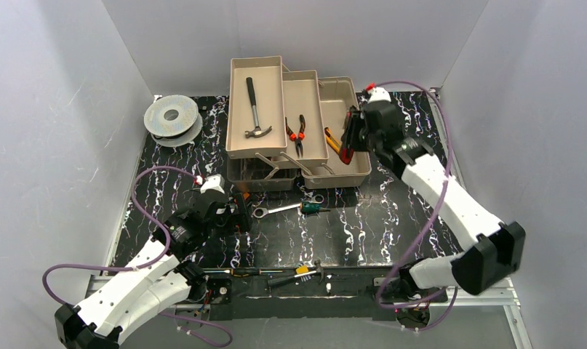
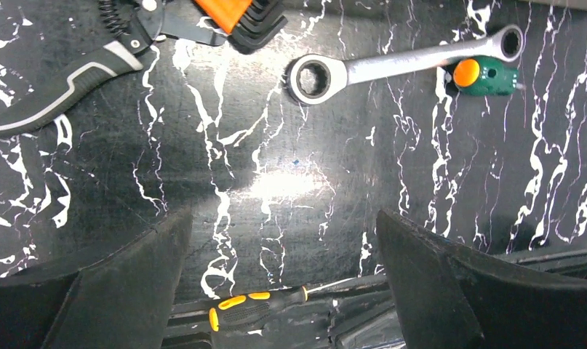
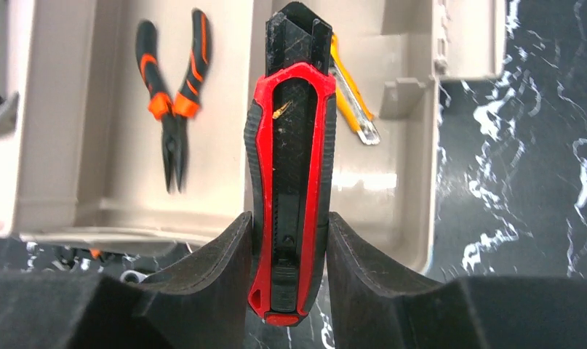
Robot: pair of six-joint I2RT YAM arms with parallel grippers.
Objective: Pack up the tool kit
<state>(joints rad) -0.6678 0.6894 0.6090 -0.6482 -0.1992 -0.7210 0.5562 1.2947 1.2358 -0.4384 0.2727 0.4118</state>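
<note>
The tan toolbox (image 1: 270, 87) stands open at the back, trays folded out. A hammer (image 1: 255, 109), orange-handled pliers (image 1: 297, 134) and a yellow tool (image 1: 335, 142) lie in it. My right gripper (image 1: 348, 140) is shut on a red and black utility knife (image 3: 290, 182) and holds it above the box's right compartment (image 3: 414, 182). My left gripper (image 2: 283, 240) is open and empty above the table, to the left of a ratchet wrench (image 2: 399, 64) and a green stubby screwdriver (image 2: 486, 75).
An orange hex key set (image 2: 239, 18) and black grey-handled pliers (image 2: 65, 80) lie by the left gripper. A yellow and black screwdriver (image 2: 254, 311) lies at the table's near edge. A grey spool (image 1: 171, 116) sits at the back left.
</note>
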